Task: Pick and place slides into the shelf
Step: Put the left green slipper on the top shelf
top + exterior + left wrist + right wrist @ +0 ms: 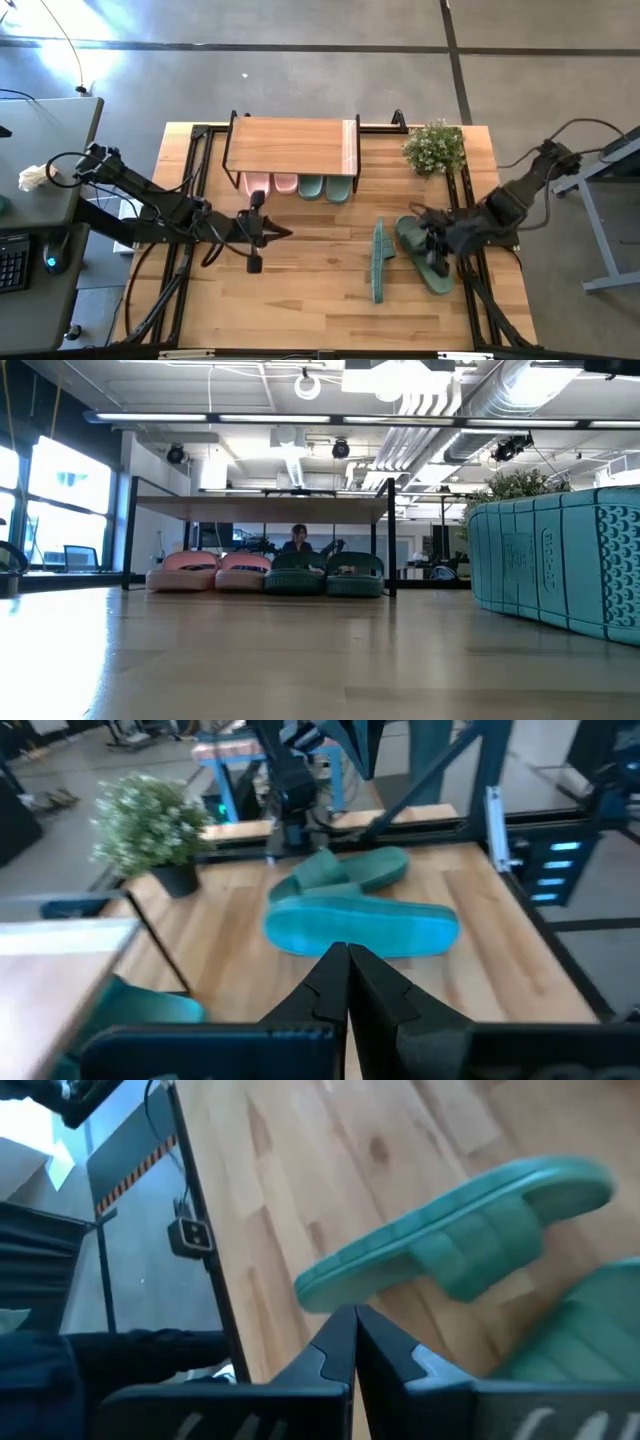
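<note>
Right gripper (432, 243) over table-edge green slide (424, 255)

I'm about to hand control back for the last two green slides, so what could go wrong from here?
1. One green slide stands on its edge; a nudge could tip it, and the upright sole gives the fingers a poor grip.
2. The right gripper sits over the flat slide with fingers shut, so they must open first or it just pushes it.
3. Under the shelf, four slides fill nearly the whole width; beside the shelf is the plant, which could be knocked.
</note>
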### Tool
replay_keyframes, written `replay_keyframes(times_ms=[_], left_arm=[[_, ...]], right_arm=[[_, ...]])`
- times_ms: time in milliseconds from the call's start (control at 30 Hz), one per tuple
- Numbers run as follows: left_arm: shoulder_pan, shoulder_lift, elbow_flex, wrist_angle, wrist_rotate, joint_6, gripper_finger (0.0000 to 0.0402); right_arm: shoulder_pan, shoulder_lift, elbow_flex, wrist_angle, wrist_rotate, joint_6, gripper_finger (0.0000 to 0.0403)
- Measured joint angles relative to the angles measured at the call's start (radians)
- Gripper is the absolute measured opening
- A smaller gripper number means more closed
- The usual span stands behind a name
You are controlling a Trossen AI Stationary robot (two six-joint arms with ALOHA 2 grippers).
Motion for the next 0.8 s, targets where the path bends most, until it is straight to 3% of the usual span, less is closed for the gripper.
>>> replay_keyframes(times_ms=[233,500,633,800], left_arm=[[-0.092,0.091,-0.001,-0.010,-0.004,-0.096,0.0000],[-0.112,0.204,-0.001,-0.005,0.022,-0.122,0.0000],[-0.112,0.227,-0.001,-0.004,0.023,-0.079,0.0000],[-0.112,0.236,-0.001,-0.008,0.075,-0.026,0.0000]], right_arm=[[0.166,0.009,-0.108,0.161,0.100,0.119,0.0000],[0.284,0.032,-0.104,0.381,0.208,0.148,0.0000],[0.302,0.084,-0.114,0.350,0.264,0.159,0.0000],[0.288,0.199,-0.133,0.293,0.432,0.239,0.0000]])
